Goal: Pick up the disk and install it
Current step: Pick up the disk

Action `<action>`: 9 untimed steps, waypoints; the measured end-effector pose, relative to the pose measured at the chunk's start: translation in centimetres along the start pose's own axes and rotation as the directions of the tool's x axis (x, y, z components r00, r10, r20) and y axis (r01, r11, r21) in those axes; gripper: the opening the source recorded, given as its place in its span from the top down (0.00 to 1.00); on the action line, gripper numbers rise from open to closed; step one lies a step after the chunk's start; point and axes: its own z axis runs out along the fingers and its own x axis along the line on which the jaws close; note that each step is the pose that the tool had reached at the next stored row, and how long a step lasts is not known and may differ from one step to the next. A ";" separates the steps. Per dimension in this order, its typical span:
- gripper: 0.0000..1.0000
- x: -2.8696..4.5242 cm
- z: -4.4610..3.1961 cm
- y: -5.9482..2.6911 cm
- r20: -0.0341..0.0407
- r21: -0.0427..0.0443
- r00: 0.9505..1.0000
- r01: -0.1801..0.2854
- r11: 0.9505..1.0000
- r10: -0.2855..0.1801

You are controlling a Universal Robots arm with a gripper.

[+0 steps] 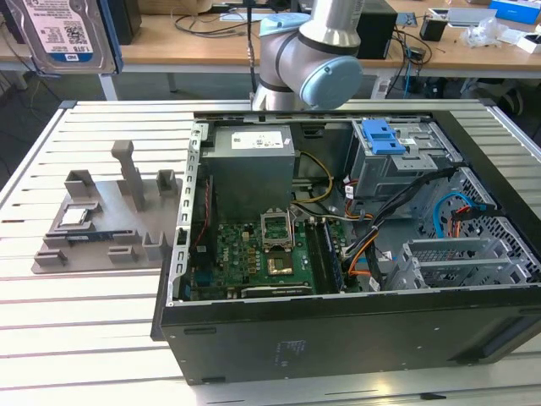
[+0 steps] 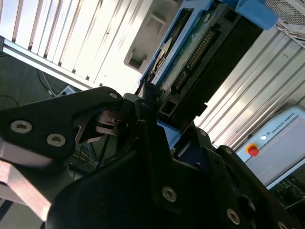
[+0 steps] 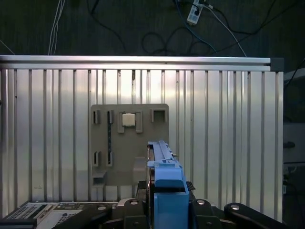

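Slatted aluminium table (image 1: 76,338), wooden desks (image 1: 203,51) behind, dark floor (image 3: 119,28) strewn with cables (image 3: 56,24)

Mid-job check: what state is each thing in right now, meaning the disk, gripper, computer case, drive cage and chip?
disk: lifted off the table, clamped in the gripper.
gripper: shut on the disk.
computer case: lying on its side, open.
drive cage: inside the case, disk not yet in it.
chip: resting in the grey holder on the table.
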 end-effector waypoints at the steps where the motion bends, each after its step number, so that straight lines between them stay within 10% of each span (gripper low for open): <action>1: 0.63 0.06 -0.01 -0.58 0.000 0.000 1.000 0.000 1.000 0.000; 9: 0.63 0.28 -0.04 -3.46 0.000 -0.001 1.000 0.000 1.000 0.000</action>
